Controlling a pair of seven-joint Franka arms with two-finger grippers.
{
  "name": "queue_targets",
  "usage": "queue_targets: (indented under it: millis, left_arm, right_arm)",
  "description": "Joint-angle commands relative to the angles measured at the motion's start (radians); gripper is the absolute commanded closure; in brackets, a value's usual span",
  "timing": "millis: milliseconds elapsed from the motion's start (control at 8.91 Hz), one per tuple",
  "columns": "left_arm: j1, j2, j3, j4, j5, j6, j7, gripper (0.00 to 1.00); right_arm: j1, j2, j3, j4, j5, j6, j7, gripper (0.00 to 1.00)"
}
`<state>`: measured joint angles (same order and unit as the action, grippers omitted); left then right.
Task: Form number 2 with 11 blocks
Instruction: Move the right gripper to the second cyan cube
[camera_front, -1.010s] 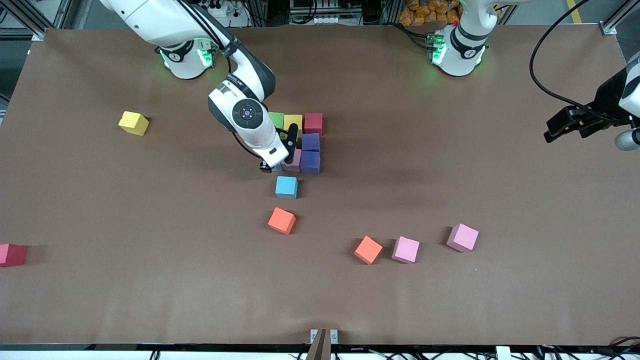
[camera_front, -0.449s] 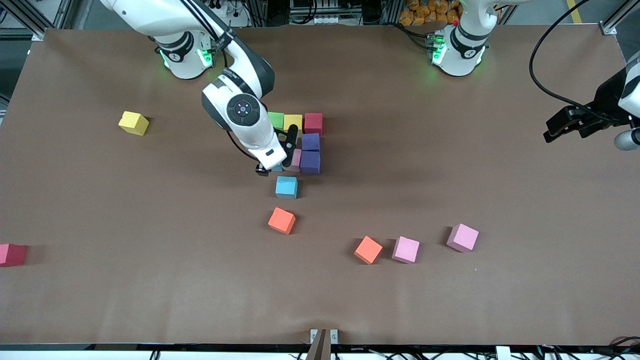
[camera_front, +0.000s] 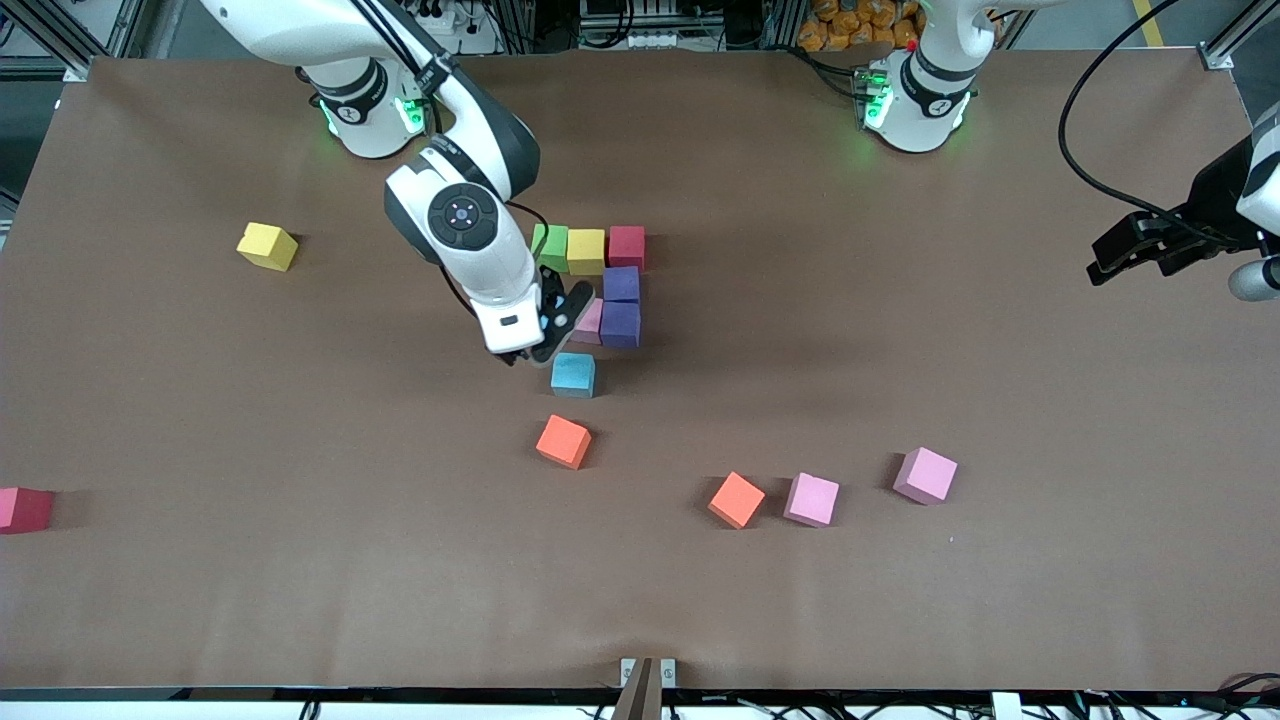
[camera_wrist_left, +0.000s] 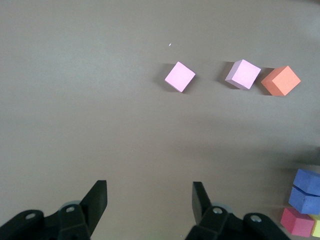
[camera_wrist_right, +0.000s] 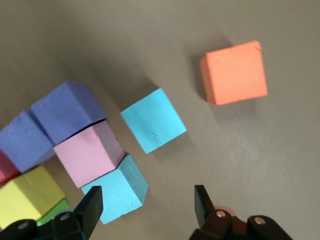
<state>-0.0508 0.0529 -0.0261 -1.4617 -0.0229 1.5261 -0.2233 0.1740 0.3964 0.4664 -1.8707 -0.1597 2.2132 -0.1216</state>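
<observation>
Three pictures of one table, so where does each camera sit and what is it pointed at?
Front view: high across the table, facing both arms and the blocks; right tool open over the number 2.
Left wrist view: on the waiting left arm, looking down past its open left tool at two pink blocks.
Right wrist view: on the right arm, looking down at the loose light blue block.
All three show an orange block.

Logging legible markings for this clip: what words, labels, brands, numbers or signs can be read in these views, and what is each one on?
None can be read.
The blocks, for example the light blue block and the orange block, have plain faces with no print.
The round emblem on the right arm's wrist is too small to read.
The table carries no label or sign.
</observation>
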Motion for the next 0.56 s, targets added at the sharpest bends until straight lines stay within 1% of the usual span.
queue_targets:
  millis: [0,112,225,337,449]
  left_arm:
    - [0.003,0.005,0.002,0.018,-0.025,-0.001,-0.014,0.23]
    - [0.003,0.007,0.002,0.018,-0.025,-0.001,-0.014,0.23]
    - [0.002,0.005,0.002,0.018,-0.025,0.000,-0.014,0.23]
    - [0.002,0.005,0.002,0.018,-0.025,0.002,-0.014,0.23]
    - [0.002,0.005,0.002,0.018,-0.025,0.002,-0.014,0.23]
  right_arm:
    - [-0.021,0.001,0.017,0.025,-0.004,-0.009,0.355,0.18]
    - [-0.019,0.005,0.017,0.030,0.005,-0.007,0.487,0.18]
    - [-0.007,0.007,0.018,0.030,0.006,0.011,0.629,0.03]
    - [-0.007,0.013,0.018,0.030,0.002,0.037,0.727,0.00]
    - [-0.007,0.022,0.018,0.027,0.002,0.087,0.767,0.00]
